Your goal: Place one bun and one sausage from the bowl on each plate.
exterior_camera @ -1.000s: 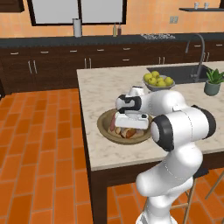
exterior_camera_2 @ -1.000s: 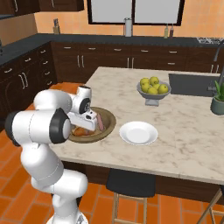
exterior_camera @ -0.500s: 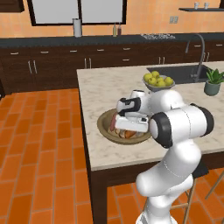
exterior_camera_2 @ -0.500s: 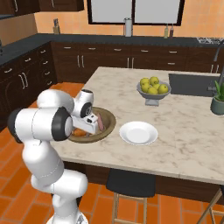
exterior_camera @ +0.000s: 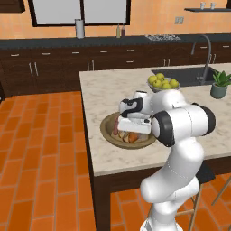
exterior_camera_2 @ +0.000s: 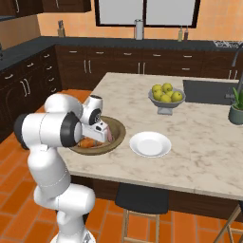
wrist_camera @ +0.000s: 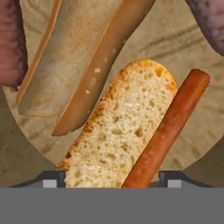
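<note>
Pale crumbly bun [wrist_camera: 118, 131] touches orange-brown sausage [wrist_camera: 168, 129] in bowl [wrist_camera: 188, 39].

Domestic kitchen: dark cabinets [exterior_camera_2: 85, 66], marble island worktop [exterior_camera_2: 199, 137] with sink [exterior_camera_2: 211, 91] and faucet [exterior_camera: 204, 47], terracotta tile floor [exterior_camera: 40, 149].

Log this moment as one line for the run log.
hand: low in bowl, straddling bun and sausage | white plate: bare | nothing lifted yet
</note>
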Robot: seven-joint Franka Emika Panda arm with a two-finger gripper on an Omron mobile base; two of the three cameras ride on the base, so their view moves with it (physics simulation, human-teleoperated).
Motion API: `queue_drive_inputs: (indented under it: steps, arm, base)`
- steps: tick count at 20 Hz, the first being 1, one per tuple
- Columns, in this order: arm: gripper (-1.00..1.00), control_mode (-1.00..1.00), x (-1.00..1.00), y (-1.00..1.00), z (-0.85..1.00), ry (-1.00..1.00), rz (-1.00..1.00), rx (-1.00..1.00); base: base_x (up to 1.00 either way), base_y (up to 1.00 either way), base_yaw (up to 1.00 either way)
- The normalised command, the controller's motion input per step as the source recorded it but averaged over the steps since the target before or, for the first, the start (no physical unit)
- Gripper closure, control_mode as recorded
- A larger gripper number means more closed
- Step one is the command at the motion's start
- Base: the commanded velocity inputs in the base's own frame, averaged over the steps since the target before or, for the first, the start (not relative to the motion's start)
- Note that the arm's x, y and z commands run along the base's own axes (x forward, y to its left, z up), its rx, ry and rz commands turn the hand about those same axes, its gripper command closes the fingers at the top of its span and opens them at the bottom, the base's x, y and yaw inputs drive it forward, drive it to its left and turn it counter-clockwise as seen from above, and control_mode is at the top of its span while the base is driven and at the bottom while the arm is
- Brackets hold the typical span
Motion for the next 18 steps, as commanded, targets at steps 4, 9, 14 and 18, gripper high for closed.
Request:
queue_drive_inputs:
  steps: [4,9,14,18]
  arm:
    - [1.0,-1.0,0.0,0.0,0.0,0.0,0.0,0.0]
    - [1.0,-1.0,-0.1,-0.24,0.19,-0.04,0.01,0.0]
    - [1.0,-1.0,-0.18,-0.31,0.95,-0.05,0.13,-0.07]
    - [1.0,-1.0,-0.09,-0.45,0.94,-0.05,0.18,-0.17]
  base:
    - [0.0,0.0,0.0]
    - [0.0,0.0,0.0]
    - [0.0,0.0,0.0]
    - [0.0,0.0,0.0]
